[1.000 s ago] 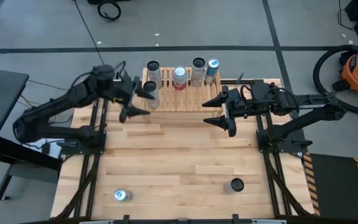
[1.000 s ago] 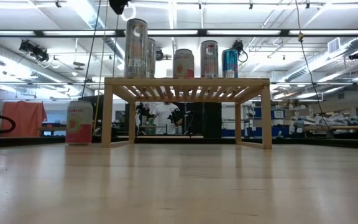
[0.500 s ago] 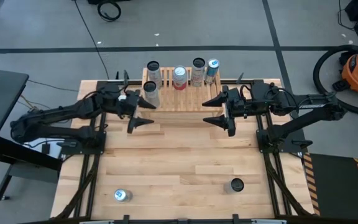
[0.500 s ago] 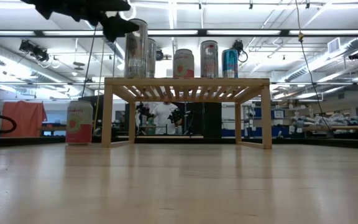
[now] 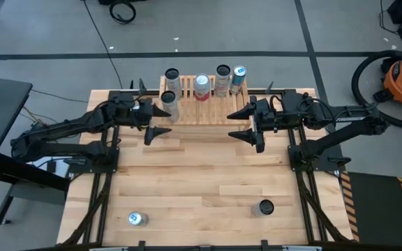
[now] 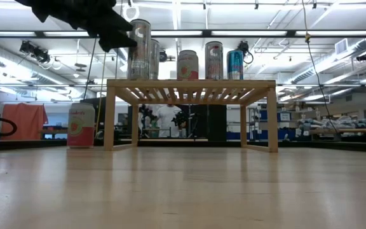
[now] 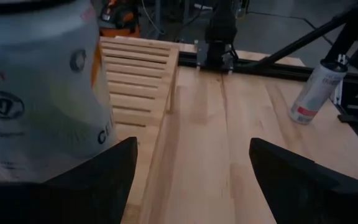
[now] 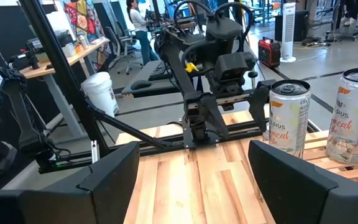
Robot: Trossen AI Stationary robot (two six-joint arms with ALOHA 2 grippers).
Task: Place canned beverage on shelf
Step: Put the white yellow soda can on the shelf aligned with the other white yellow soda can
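The light wooden shelf (image 5: 202, 116) stands at the table's far middle with several cans on its slatted top. The front left can (image 5: 169, 105) shows large in the left wrist view (image 7: 36, 81). My left gripper (image 5: 158, 123) hangs open just left of the shelf's near left corner. That can is close beside its far finger (image 7: 101, 174), and nothing is between the fingers. My right gripper (image 5: 241, 124) hangs open above the shelf's near right part, facing the left one, with two cans (image 8: 288, 115) off to its side.
Two more cans stand near the table's front edge, one at the left (image 5: 137, 219) and a dark-topped one at the right (image 5: 264, 207). A pink can (image 6: 81, 125) stands left of the shelf. Bare planks lie between shelf and front edge.
My left gripper has come down and tipped nearer to level, ending a little toward the near edge beside the front left can. Its fingers have stayed open. The cans and the shelf have not moved.
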